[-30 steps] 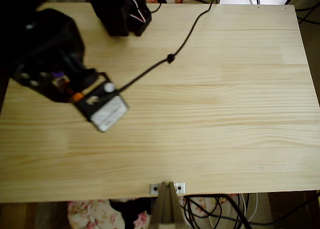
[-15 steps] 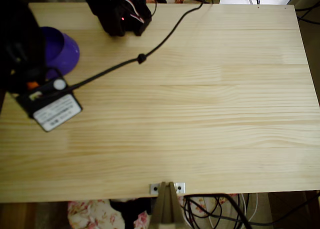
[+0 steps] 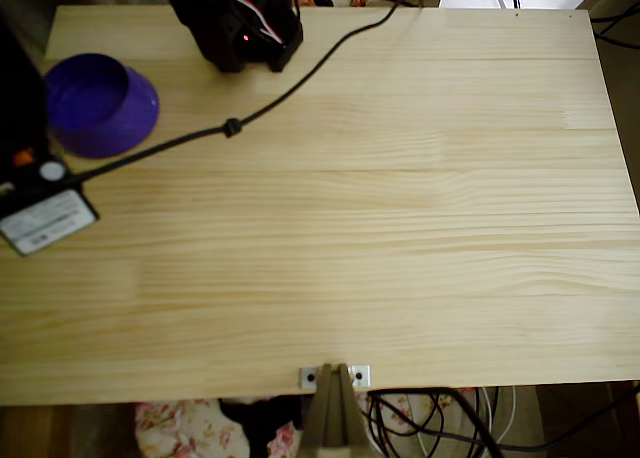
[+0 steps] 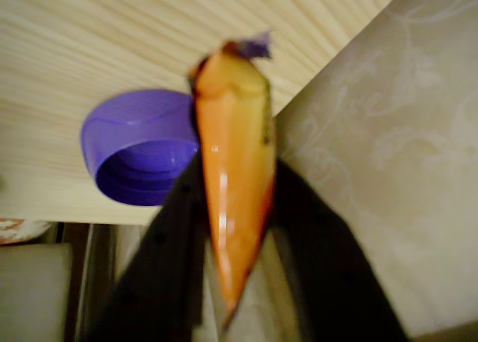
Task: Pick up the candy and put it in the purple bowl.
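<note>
1. Purple bowl (image 3: 101, 106): upright on the wooden table (image 3: 400, 228), near its far left corner in the overhead view.
2. Gripper (image 4: 239, 62): fingers closed together, clamping an orange thing with a purple scrap at the tip, seemingly the candy (image 4: 254, 46); blurred.
3. Black cable (image 3: 230, 128): runs across the table past the bowl.

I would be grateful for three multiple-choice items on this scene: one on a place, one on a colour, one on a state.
1. In the overhead view, the purple bowl sits: A top-left of the table; B centre; C bottom-right.
2. In the wrist view, the candy is: A green; B orange; C white.
3. The candy is: A in the bowl; B at the hand's tip; C mid-table.
Key: A, the bowl lies near that corner; B, its surface is orange; B, a purple wrapper peeks out there.
</note>
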Controlling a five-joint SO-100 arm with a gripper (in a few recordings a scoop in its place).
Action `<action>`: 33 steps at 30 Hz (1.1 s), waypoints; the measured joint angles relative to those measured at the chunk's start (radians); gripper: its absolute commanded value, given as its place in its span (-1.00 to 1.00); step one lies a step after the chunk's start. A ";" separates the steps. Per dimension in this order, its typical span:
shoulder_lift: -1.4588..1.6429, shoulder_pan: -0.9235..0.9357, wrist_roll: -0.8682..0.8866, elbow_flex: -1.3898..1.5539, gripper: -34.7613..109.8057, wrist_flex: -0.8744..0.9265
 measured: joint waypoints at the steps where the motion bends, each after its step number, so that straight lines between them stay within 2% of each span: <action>1: -0.002 0.012 -0.006 -0.003 -0.52 0.000; 33: -0.037 0.291 -0.146 -0.117 -0.52 0.118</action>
